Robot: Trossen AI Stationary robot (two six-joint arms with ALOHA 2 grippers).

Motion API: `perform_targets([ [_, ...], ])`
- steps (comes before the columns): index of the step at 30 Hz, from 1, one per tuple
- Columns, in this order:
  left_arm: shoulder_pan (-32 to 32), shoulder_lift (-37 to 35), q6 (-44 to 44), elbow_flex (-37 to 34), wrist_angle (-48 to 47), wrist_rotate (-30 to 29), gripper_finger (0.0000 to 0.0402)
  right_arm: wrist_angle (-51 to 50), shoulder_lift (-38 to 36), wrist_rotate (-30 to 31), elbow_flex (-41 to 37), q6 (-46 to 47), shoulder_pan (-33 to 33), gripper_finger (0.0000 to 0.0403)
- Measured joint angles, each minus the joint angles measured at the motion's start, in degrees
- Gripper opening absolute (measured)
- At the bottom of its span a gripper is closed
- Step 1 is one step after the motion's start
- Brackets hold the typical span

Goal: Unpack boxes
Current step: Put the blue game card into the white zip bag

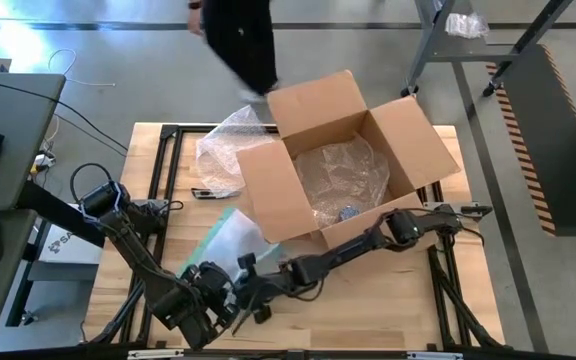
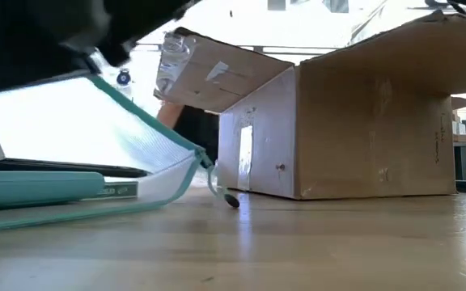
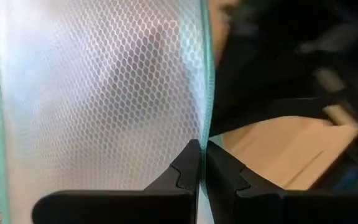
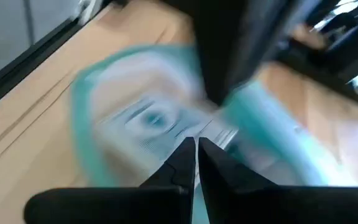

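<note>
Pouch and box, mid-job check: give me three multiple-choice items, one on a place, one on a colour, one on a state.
1. Where does the bubble wrap outside the box lie?
A. Beside the box, on the left arm's side
B. On the floor
C. Under the pouch

2. What colour is the pouch's edge?
A. Red
B. Teal
C. Black

3. How does the left tool stand?
A. Wide open over the box
B. Shut on the pouch's edge
C. Shut on a box flap

Answers: 1 A, the high view shows it on the table against the box's left-arm side. 2 B, the low view shows a teal border. 3 B, the left wrist view shows its fingers pinched on the pouch's teal edge.
</note>
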Motion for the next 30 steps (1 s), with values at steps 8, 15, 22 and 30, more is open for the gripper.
perform_targets([
  [8, 0.1, 0.0, 1.8, 0.0, -0.6, -0.6, 0.0000, -8.4, 1.4, 1.8, -0.1, 12.4, 0.3, 0.0004],
  [15, 0.7, 0.0, 3.8, 0.0, -0.4, -2.3, 0.0000, 9.0, 5.1, -2.8, -0.1, 19.6, -1.5, 0.0004],
  [22, 0.6, 0.0, 3.7, 0.0, -0.3, -1.5, 0.0000, 15.0, 5.9, -3.1, -0.1, 17.6, -1.1, 0.0004],
  [30, 0.0, 0.0, 3.0, 0.0, -0.3, -1.0, 0.0000, 2.9, 5.3, 2.9, -0.1, 21.1, -0.8, 0.0004],
])
